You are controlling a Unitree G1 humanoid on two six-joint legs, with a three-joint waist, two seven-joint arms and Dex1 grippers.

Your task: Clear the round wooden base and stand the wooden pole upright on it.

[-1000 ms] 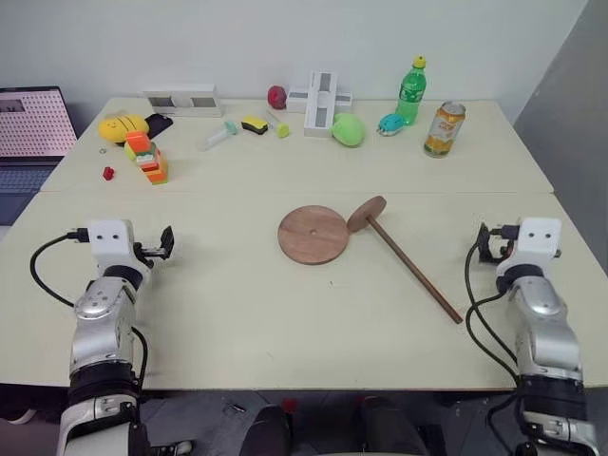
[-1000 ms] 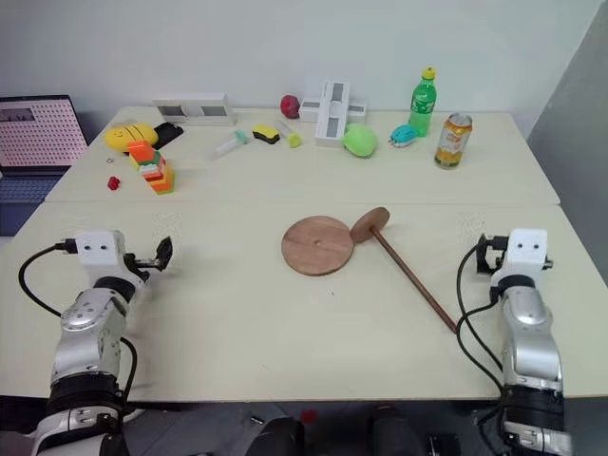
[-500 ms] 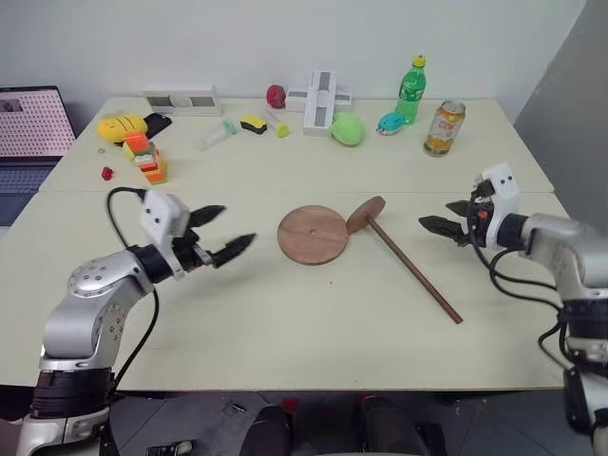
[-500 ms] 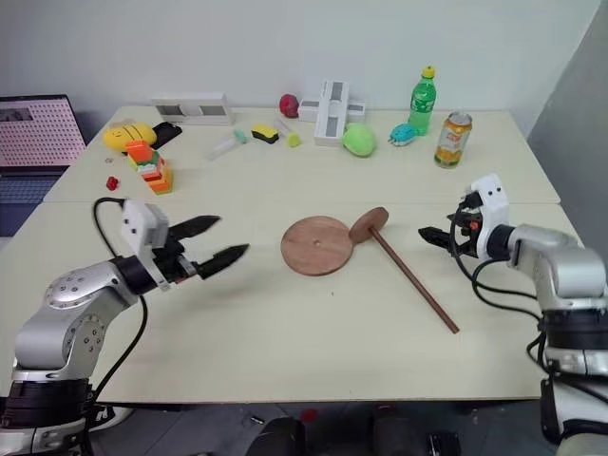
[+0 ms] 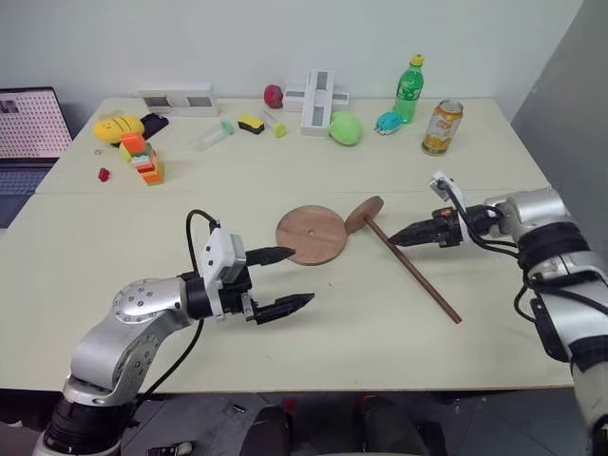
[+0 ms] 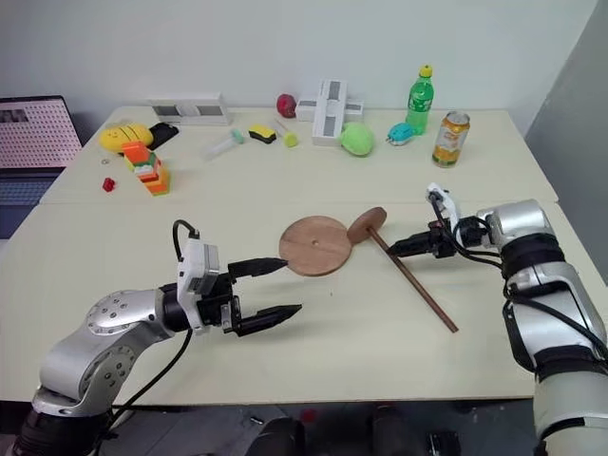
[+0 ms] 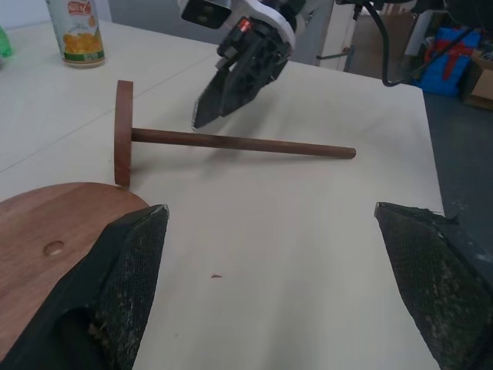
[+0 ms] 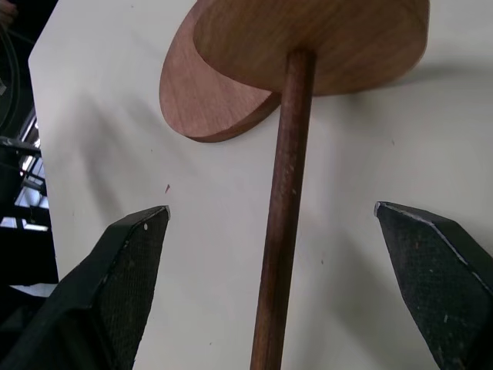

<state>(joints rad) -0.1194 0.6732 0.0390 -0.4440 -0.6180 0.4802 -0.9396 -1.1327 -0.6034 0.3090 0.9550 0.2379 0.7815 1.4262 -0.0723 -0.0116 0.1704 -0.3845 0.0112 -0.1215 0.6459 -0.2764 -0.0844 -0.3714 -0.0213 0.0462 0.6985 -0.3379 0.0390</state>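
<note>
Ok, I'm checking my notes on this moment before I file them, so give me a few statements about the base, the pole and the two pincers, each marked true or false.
1. The pole lies flat on the table. True.
2. The pole's small disc leans against the base. True.
3. The right pincer is shut on the pole. False: it is open, and the rod lies between its fingers, ungripped.
4. The left pincer holds the base. False: it is open and empty, next to the base.
5. The pole's disc end points toward the robot. False: it points away, toward the far side of the table.
</note>
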